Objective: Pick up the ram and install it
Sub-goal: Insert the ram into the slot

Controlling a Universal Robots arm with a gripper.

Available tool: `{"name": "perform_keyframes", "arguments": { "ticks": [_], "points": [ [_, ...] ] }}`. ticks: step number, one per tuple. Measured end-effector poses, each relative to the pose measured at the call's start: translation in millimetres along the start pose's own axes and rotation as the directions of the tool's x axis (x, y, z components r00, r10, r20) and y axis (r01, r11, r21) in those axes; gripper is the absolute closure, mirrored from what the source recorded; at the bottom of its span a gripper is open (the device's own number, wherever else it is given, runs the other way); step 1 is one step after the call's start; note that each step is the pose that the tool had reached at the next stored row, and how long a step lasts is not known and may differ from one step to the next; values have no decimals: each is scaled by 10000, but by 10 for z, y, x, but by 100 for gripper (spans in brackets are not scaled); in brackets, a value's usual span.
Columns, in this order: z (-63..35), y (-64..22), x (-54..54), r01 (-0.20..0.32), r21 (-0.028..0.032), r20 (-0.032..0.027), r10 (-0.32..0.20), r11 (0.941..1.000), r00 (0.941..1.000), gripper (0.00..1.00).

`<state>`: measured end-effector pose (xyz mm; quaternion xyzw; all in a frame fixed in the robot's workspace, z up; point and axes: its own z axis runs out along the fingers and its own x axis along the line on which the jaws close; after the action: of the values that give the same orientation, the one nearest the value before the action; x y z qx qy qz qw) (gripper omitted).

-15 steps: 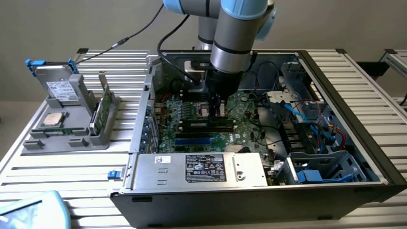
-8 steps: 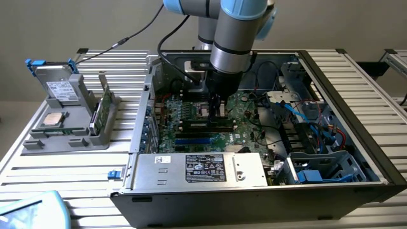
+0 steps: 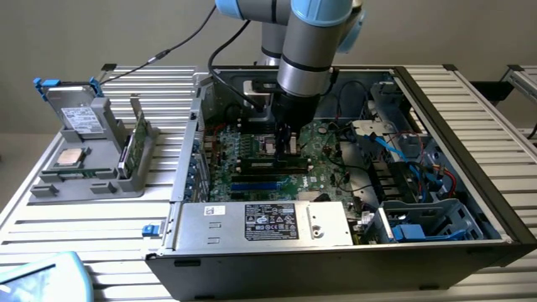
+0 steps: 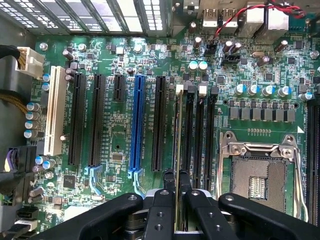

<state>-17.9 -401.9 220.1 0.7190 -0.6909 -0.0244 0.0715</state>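
Slatted table [image 3: 84,214] carries the open case [image 3: 470,119]. Over its board [image 4: 120,75] my gripper [image 4: 176,175] is clenched on the ram [image 4: 178,135]. From the wrist I see it edge-on between the fingers, its long axis parallel to the black slots [image 4: 199,140] just beside it. Whether it's seated, I can't tell.

Open computer case [image 3: 336,270], green motherboard [image 4: 120,140] with blue slot [image 4: 136,125] and empty processor socket [image 4: 260,182], grey tray [image 3: 50,189] beside it
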Motion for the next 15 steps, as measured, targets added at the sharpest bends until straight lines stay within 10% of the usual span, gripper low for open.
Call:
{"name": "perform_keyframes", "arguments": {
  "ticks": [15],
  "points": [
    [6, -20, -42, -64, 1, -32, 64, 10000, 10000, 86]
  ]
}}
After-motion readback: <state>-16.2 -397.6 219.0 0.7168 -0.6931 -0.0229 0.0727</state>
